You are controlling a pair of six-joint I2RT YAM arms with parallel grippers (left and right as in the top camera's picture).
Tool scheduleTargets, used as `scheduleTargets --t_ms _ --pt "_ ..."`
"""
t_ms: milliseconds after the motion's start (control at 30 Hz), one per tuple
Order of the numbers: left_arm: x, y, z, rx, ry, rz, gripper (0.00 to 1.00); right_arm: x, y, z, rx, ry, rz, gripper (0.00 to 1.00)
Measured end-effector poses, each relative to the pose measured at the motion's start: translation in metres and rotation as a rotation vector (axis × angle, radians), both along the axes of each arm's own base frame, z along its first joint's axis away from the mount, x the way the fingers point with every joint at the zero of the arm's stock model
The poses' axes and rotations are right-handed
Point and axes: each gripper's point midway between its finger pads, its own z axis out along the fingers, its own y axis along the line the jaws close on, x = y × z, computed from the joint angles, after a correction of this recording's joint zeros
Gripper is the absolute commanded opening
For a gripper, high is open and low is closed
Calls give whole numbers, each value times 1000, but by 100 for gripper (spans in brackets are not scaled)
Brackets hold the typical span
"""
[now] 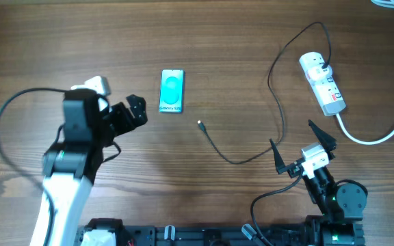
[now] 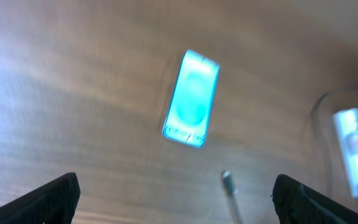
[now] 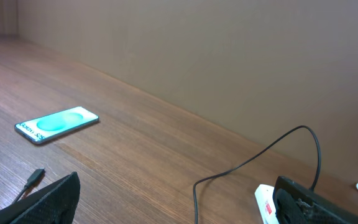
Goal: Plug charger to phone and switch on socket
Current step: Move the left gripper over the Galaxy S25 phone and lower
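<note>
Nearest the base, right side: right gripper (image 1: 291, 132), jaws wide apart, empty. Further in on the left: left gripper (image 1: 141, 111), jaws apart too, nothing between them, aimed at the phone (image 1: 172, 91) and just short of it. Charger cable (image 1: 234, 162) loose on the surface (image 1: 46, 41) between the two arms. Light-tipped connector (image 1: 200, 124) lying free near the phone's bottom right corner, not touching, not plugged in. Phone flat, screen up and lit teal, "Galaxy S25" edge toward the base. Cable then looping past the right gripper and up to the power strip (image 1: 322, 83) at far right, ending on its top face. Strip at a slant, grey end toward the base, red switches (image 1: 329, 80) visible, on/off position too small to tell. Thick white cord (image 1: 382, 137) off the grey end, curving to the right edge.
</note>
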Motion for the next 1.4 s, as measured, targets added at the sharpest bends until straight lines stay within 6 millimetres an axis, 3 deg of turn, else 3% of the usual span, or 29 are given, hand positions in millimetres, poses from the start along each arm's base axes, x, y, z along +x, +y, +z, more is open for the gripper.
scheduleTargets --t_ms 100,233,300,333,367,400,433,467,633,700,833,900,1000,1100,1200,1267,1300,1367,1400 --pt "-3 -15 -72 -56 279 -50 100 0 0 0 0 -1 0 100" --pt "-11 -24 -110 -102 430 -74 100 0 0 0 0 -1 0 100" --pt "-7 -25 -112 -109 423 -78 100 0 0 0 0 -1 0 100" --pt "-3 -27 -110 -115 402 -83 85 0 0 0 0 -1 0 99" --pt "-2 -27 -109 -117 398 -84 49 0 0 0 0 -1 0 100" --pt "-2 -27 -109 -117 396 -84 22 0 0 0 0 -1 0 100" --pt "-1 -27 -109 -119 392 -86 9 0 0 0 0 0 0 100" --pt "0 -28 -108 -120 388 -86 4 0 0 0 0 -1 0 100" --pt "-8 -25 -99 -124 470 -43 4 0 0 0 0 -1 0 100" --pt "5 -19 -70 -92 452 -21 4 0 0 0 0 1 0 100" --pt "48 -7 26 -12 275 25 5 0 0 -1 0 3 0 100" --pt "56 -12 40 31 222 19 6 0 0 -1 0 3 0 100" --pt "55 -30 30 75 242 -25 8 0 0 -1 0 3 0 100" --pt "67 -56 -8 114 307 -85 11 0 0 -1 0 3 0 100" --pt "81 -68 -44 133 354 -104 28 0 0 -1 0 3 0 100" --pt "87 -77 -66 149 382 -121 49 0 0 -1 0 3 0 100" --pt "88 -80 -74 156 391 -126 62 0 0 -1 0 3 0 100" --pt "91 -86 -83 182 391 -136 72 0 0 -1 0 3 0 100" --pt "94 -88 -87 203 381 -138 83 0 0 -1 0 3 0 100"
